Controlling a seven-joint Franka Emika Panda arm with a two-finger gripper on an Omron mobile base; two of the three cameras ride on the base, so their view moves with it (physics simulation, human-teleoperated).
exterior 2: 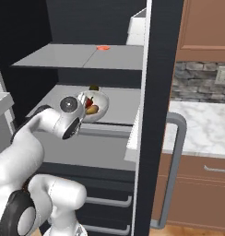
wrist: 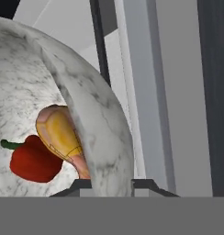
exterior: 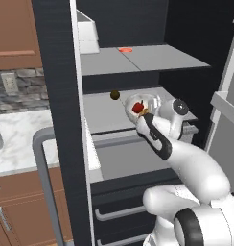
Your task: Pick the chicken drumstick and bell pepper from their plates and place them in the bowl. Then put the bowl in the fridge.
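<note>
Bowl (wrist: 86, 114) rim sits clamped between your fingers (wrist: 113, 183), closed tight on it, above the fridge's (exterior: 56, 96) middle shelf (exterior: 104, 113). Inside the bowl lie the bell pepper (wrist: 35, 160) and chicken drumstick (wrist: 61, 135), touching.

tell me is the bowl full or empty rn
Not empty: the bowl holds the bell pepper and the chicken drumstick.

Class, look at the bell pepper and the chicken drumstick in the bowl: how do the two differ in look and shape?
The bell pepper is glossy red with a green stem; the chicken drumstick is golden-brown with no stem. The bell pepper is blocky and rounded; the chicken drumstick is longer and oblong. Both lie side by side inside the white bowl, which the hand holds by its rim.
</note>
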